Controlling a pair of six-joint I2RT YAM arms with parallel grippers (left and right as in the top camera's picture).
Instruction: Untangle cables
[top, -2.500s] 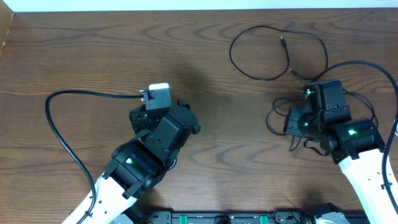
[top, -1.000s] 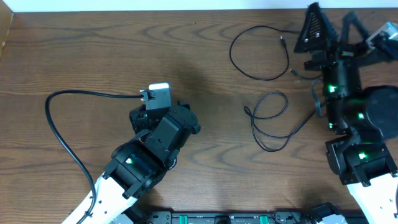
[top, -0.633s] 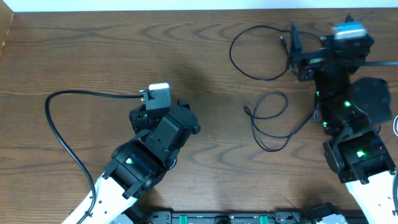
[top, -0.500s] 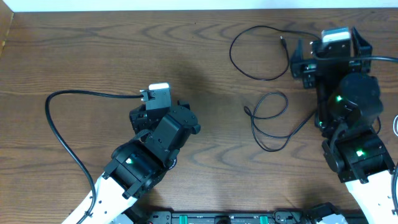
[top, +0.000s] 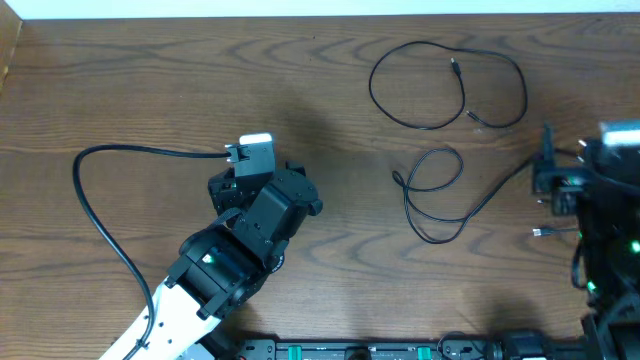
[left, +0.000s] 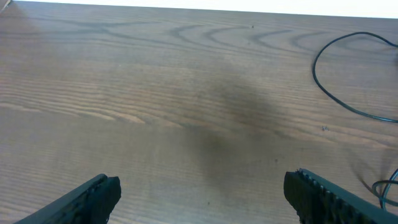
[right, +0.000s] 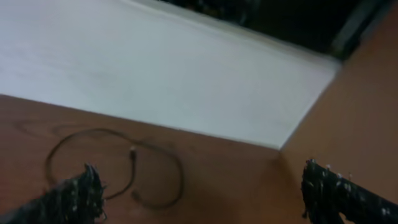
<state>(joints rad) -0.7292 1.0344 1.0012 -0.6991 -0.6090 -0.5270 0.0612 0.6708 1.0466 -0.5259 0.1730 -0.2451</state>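
Two thin black cables lie apart on the wooden table. One cable (top: 450, 85) forms a wide loop at the far right; it also shows as a cable loop (right: 112, 168) in the right wrist view. The other cable (top: 432, 195) curls in a smaller loop nearer the middle, and its tail runs right under my right gripper (top: 590, 165). A small plug (top: 540, 232) lies beside that arm. My right gripper (right: 208, 186) is open, raised and empty. My left gripper (top: 242, 160) sits left of centre, and in its own view the gripper (left: 202, 186) is open over bare wood. No white cable shows.
A thick black robot wire (top: 95, 210) arcs across the left side of the table. A pale wall (right: 155, 74) rises behind the table's far edge. A cable arc (left: 348, 81) crosses the right of the left wrist view.
My right gripper rose off the bundle at the right, swung out to the far edge, then drew back to the right edge. The second cable now lies spread out. The left arm stayed still.
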